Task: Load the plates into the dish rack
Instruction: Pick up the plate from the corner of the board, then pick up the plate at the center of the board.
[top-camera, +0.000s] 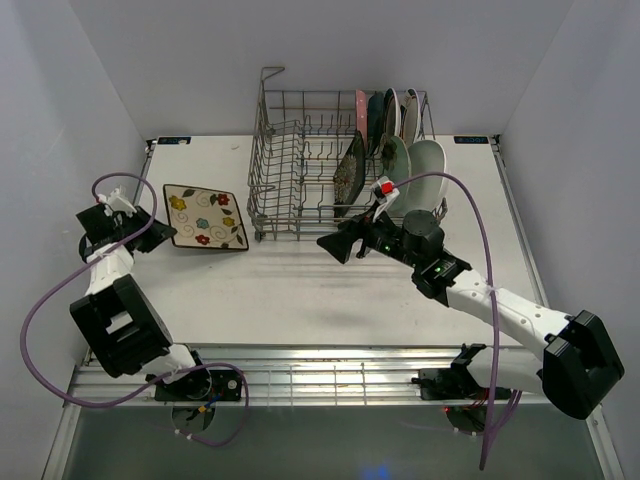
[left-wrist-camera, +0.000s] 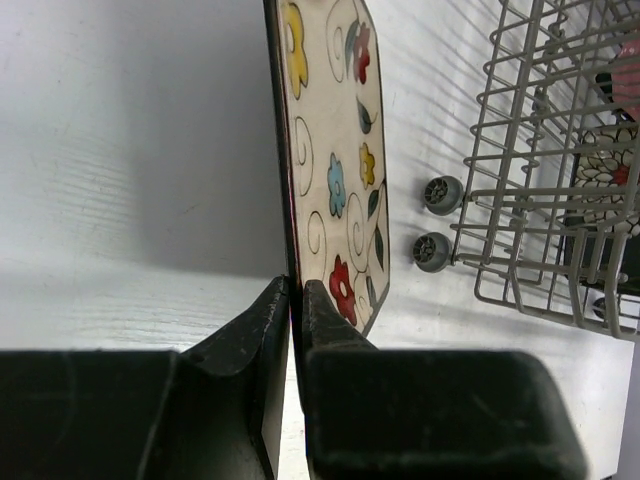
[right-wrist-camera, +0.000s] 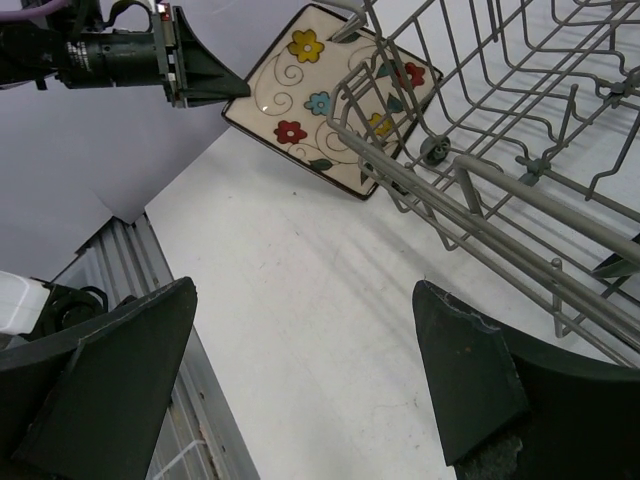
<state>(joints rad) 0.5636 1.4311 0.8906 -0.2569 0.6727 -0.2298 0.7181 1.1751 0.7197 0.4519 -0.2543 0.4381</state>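
Two small blue labels (top-camera: 172, 140) sit at the far corners of the table (top-camera: 300, 290), too small to read.

The left gripper (left-wrist-camera: 295, 290) has its black, wedge-shaped jaws pressed together on the rim of the cream floral plate (left-wrist-camera: 340, 150), one jaw on each face, with the rest of the plate reaching straight out ahead of them. This plate is square with clipped corners and a thin dark edge. It is glossy and painted with yellow, blue and red flowers, green leaves and dark curling lines. Whether its gripped edge is off the white, faintly grained table cannot be told.

The dish rack (left-wrist-camera: 540, 200) stands beyond the plate's far edge, off to the right of these jaws. It is grey coated wire, with upright tines, tall sides and small grey wheels (left-wrist-camera: 443, 195) at its foot.

The right gripper (right-wrist-camera: 305, 290) holds its dark, matt jaws spread wide with nothing between them, only bare table. The rack's near wire wall (right-wrist-camera: 500, 130) runs ahead of the right-hand jaw, and the floral plate (right-wrist-camera: 320, 100) lies well ahead, past the rack's corner.

From above, other plates (top-camera: 395, 150) stand on edge in the rack's right end, just beyond the right gripper (top-camera: 338, 243). Among them are a dark floral plate (top-camera: 350, 170) and a white plate (top-camera: 430, 165).
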